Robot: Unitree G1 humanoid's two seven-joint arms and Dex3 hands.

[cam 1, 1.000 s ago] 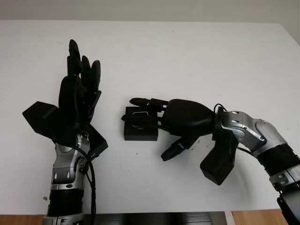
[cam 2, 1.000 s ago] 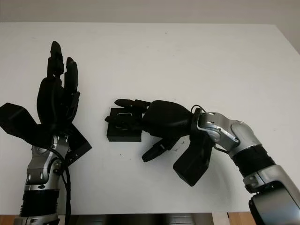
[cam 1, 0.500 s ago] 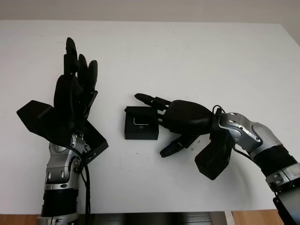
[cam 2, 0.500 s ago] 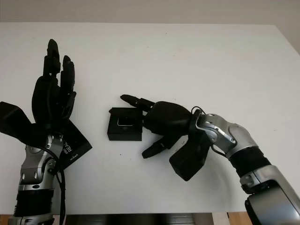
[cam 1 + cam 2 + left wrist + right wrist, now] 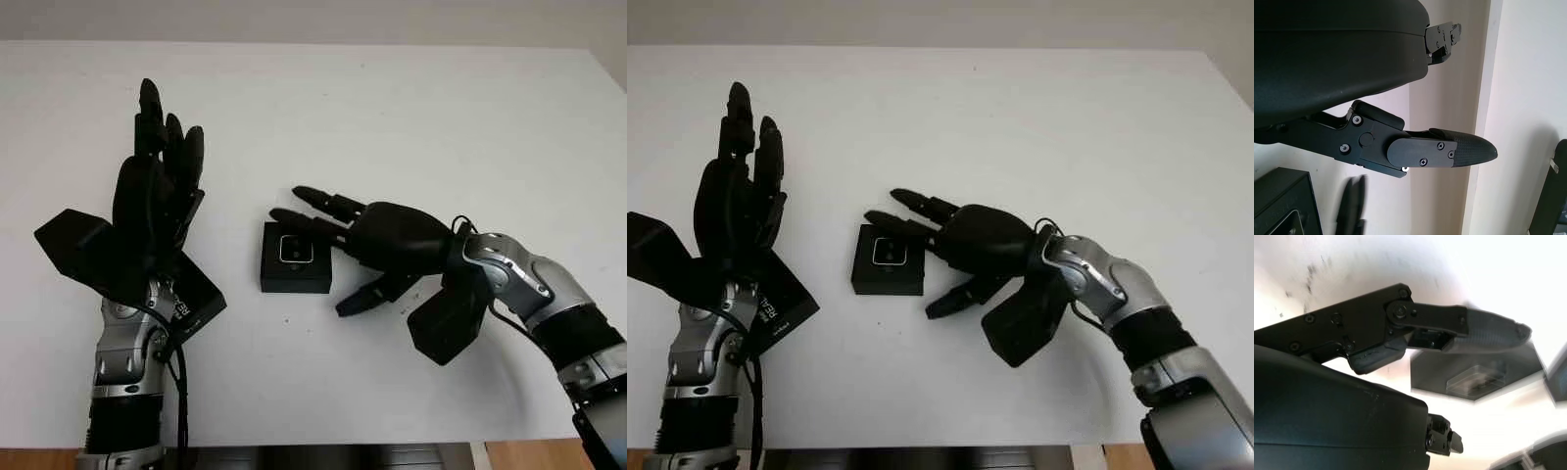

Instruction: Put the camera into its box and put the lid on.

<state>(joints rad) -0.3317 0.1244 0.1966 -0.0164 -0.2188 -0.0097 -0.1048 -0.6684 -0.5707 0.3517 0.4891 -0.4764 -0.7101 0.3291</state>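
The small black box [image 5: 295, 258] sits on the white table [image 5: 441, 127], near the middle. The camera [image 5: 295, 250] lies inside it, lens up. The right hand [image 5: 377, 240] is just to the right of the box, open and holding nothing. The left hand [image 5: 157, 196] is well to the left, open, fingers pointing far.

We see a white surface [image 5: 411, 117] running wide under the whole scene. Near its middle a small black box [image 5: 295, 257] sits directly on it, open at the top, with the camera [image 5: 295, 250] inside. Faint dark specks mark the white just beside the box.
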